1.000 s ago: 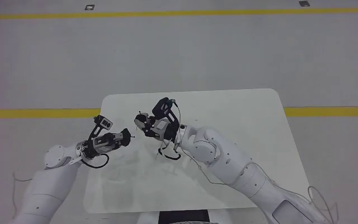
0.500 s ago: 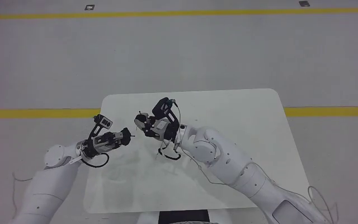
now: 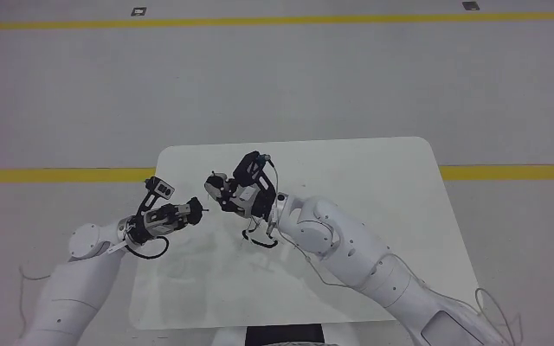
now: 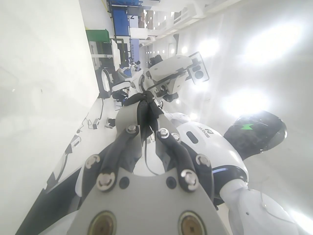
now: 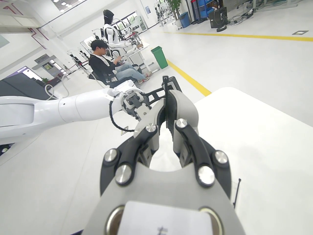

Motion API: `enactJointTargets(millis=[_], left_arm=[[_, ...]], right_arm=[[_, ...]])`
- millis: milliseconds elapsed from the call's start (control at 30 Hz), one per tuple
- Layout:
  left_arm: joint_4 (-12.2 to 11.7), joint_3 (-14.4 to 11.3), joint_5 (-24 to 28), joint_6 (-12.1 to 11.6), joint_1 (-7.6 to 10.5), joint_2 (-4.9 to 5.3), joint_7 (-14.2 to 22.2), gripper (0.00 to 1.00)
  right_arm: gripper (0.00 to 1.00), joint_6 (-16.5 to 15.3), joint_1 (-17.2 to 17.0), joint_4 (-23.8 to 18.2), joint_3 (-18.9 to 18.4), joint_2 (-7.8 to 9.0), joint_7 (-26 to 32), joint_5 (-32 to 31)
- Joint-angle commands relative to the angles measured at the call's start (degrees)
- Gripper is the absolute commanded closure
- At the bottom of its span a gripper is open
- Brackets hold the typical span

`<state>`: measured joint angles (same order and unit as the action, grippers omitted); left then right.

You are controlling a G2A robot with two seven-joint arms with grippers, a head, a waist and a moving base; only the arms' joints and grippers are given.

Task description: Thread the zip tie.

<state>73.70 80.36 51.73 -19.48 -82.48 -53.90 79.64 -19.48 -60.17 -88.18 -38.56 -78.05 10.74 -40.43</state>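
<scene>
The zip tie (image 5: 165,78) is clamped in the closed right gripper (image 5: 168,99), head beyond its tips, another seemingly pinched in the closed left gripper (image 4: 146,116) ahead. The slot could be missed through slight misalignment.

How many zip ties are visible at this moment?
1 for certain: one zip tie clamped in the right gripper. The thin black strap in the left gripper may be a second.

Ceiling lights (image 4: 249,99) glare harshly; wrist views warp at edges.
</scene>
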Motion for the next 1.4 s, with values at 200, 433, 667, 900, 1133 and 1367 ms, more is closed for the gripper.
enactJointTargets(millis=[200,433,667,900,1133,1367], left_arm=[[0.00,0.00,0.00,0.00,0.00,0.00,0.00,1.00],[0.00,0.00,0.00,0.00,0.00,0.00,0.00,1.00],[0.00,0.00,0.00,0.00,0.00,0.00,0.00,1.00],[0.00,0.00,0.00,0.00,0.00,0.00,0.00,1.00],[0.00,0.00,0.00,0.00,0.00,0.00,0.00,1.00],[0.00,0.00,0.00,0.00,0.00,0.00,0.00,1.00]], right_arm=[[1.00,0.00,0.78,-0.21,1.57,0.76,-0.94,-0.05],[1.00,0.00,1.11,-1.89,2.60,2.02,-1.41,1.17],[1.00,0.00,1.20,-2.03,2.71,2.37,-0.78,2.66],[1.00,0.00,1.20,-2.03,2.71,2.37,-0.78,2.66],[1.00,1.15,-1.40,-4.12,1.10,2.85,-0.30,-1.69],[1.00,0.00,-3.45,-5.46,-0.28,3.19,-0.74,-3.19]])
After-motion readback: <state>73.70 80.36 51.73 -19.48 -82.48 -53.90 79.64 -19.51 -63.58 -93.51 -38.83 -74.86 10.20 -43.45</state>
